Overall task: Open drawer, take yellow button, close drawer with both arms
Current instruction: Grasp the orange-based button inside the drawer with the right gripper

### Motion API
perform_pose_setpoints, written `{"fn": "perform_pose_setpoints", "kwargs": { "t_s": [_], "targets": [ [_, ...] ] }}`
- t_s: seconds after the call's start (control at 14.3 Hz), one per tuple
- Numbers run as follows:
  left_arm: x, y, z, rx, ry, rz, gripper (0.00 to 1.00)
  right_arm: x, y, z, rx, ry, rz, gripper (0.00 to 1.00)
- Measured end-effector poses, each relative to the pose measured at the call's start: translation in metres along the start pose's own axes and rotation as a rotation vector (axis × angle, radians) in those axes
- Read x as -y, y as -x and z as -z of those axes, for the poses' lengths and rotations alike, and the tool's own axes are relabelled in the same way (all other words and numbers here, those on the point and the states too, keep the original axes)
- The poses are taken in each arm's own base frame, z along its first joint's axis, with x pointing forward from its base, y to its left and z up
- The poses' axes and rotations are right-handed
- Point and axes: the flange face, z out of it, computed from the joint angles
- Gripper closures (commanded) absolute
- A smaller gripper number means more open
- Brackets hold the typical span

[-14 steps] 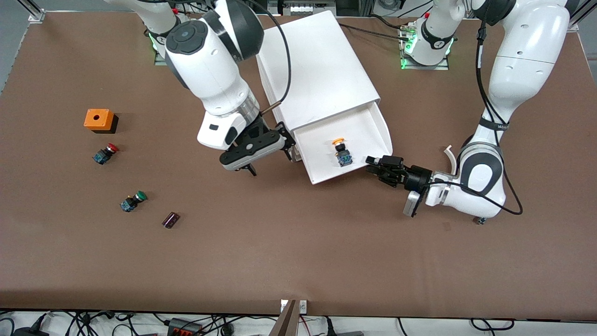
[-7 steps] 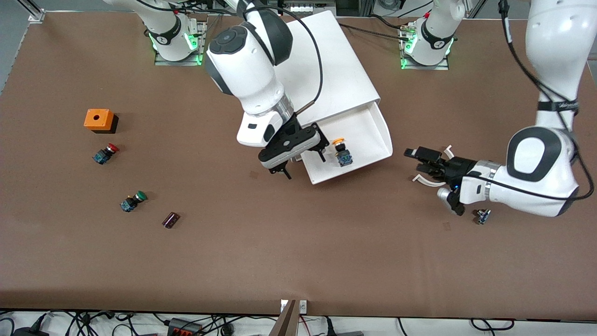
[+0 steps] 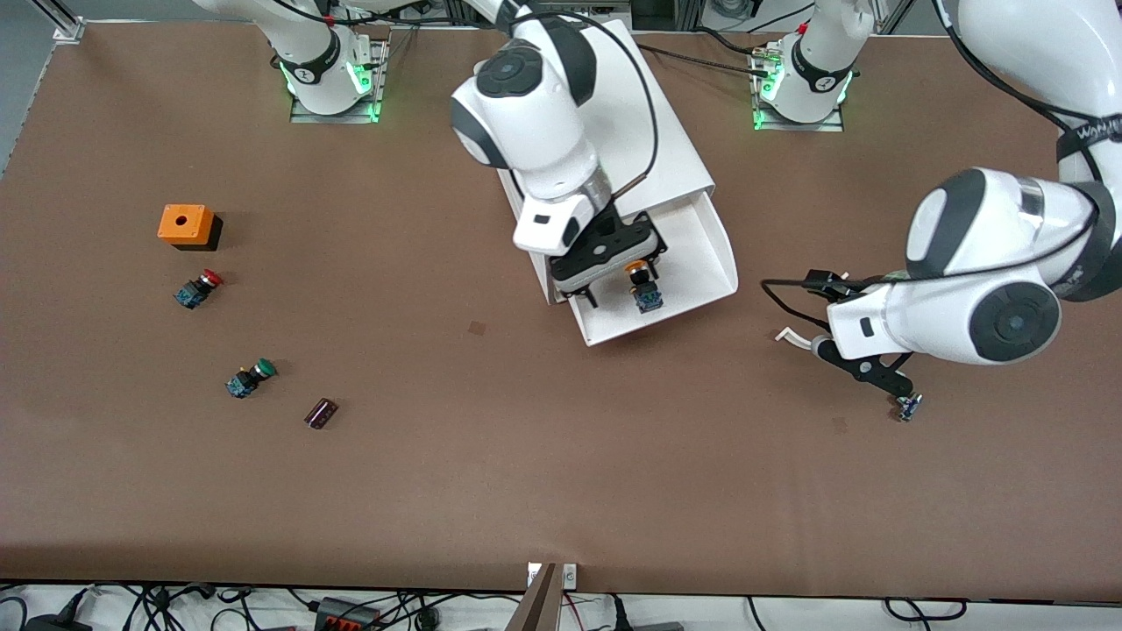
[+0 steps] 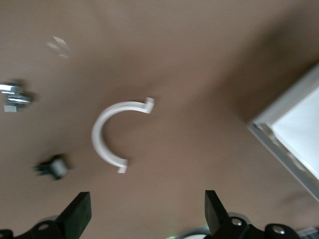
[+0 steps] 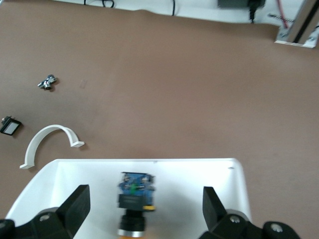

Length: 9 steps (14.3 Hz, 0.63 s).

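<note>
The cabinet (image 3: 605, 131) stands mid-table with its top drawer (image 3: 692, 254) pulled out, brown table (image 3: 526, 473) bare around its open end. The button (image 3: 642, 285) lies in that drawer, apart from its walls. My right gripper (image 3: 614, 280) hangs spread over it. My left gripper (image 4: 144, 219), spread too, hovers over a white curved clip (image 4: 112, 134), possibly plastic.

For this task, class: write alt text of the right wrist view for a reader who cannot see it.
The right gripper, fingers open, hangs over the open white drawer, straddling the orange-capped button lying inside. On the brown table past the drawer's front lie a curved white plastic piece and two small parts.
</note>
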Motion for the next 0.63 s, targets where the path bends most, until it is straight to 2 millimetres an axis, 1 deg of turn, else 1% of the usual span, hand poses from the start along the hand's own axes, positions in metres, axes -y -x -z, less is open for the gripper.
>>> {"fn": "perform_pose_setpoints", "kwargs": {
  "t_s": [0.07,0.14,0.21,0.28,0.35,0.42,0.49,0.63],
  "targets": [
    [0.005,0.003,0.020,-0.043,-0.031,0.016,0.00,0.006,0.002,-0.008,0.001,-0.003,0.001,0.00],
    [0.017,0.008,0.038,-0.087,-0.046,0.038,0.00,0.008,0.003,-0.014,0.002,-0.003,0.000,0.00],
    [0.031,0.014,0.049,-0.119,-0.051,0.061,0.00,0.008,0.003,-0.019,0.003,-0.002,-0.001,0.00],
    [0.044,0.018,0.054,-0.134,-0.050,0.082,0.00,0.007,0.004,-0.024,0.006,0.001,-0.001,0.00],
    [0.054,0.021,0.054,-0.138,-0.047,0.097,0.00,0.007,0.006,-0.028,0.011,0.003,0.000,0.01],
    [0.059,0.022,0.053,-0.137,-0.045,0.107,0.00,0.008,0.009,-0.033,0.017,0.004,0.003,0.04],
    [0.059,0.020,0.050,-0.134,-0.043,0.116,0.00,0.010,0.012,-0.038,0.025,0.006,0.007,0.05],
    [0.057,0.016,0.046,-0.129,-0.041,0.127,0.00,0.012,0.017,-0.046,0.035,0.010,0.010,0.10]
  ]
}}
